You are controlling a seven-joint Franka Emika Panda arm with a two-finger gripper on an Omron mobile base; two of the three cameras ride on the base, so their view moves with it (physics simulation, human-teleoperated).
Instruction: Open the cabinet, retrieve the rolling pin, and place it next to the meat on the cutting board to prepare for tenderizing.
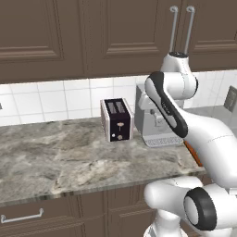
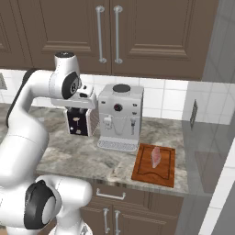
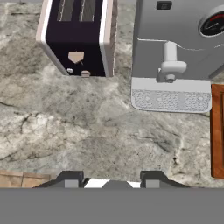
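The cabinet (image 2: 137, 32) on the wall has both dark brown doors shut, with its two long silver handles (image 2: 109, 34) side by side. The rolling pin is out of view. On the counter at the right lies the cutting board (image 2: 143, 172) with the pale pink meat (image 2: 156, 157) on it. In the hand view the board's edge (image 3: 217, 131) shows at the right. My gripper (image 3: 111, 180) hangs above the counter in front of the toaster and coffee machine, pointing down, well below the cabinet handles. Its fingertips (image 3: 70, 178) stand apart, open, with nothing between them.
A black and white toaster (image 1: 116, 119) and a grey coffee machine (image 2: 120, 117) stand against the tiled wall under the cabinet. Marble counter (image 1: 55, 157) stretches to the left. Low drawers and doors (image 2: 110, 195) sit under the counter. A grey panel (image 2: 215, 114) rises at the right.
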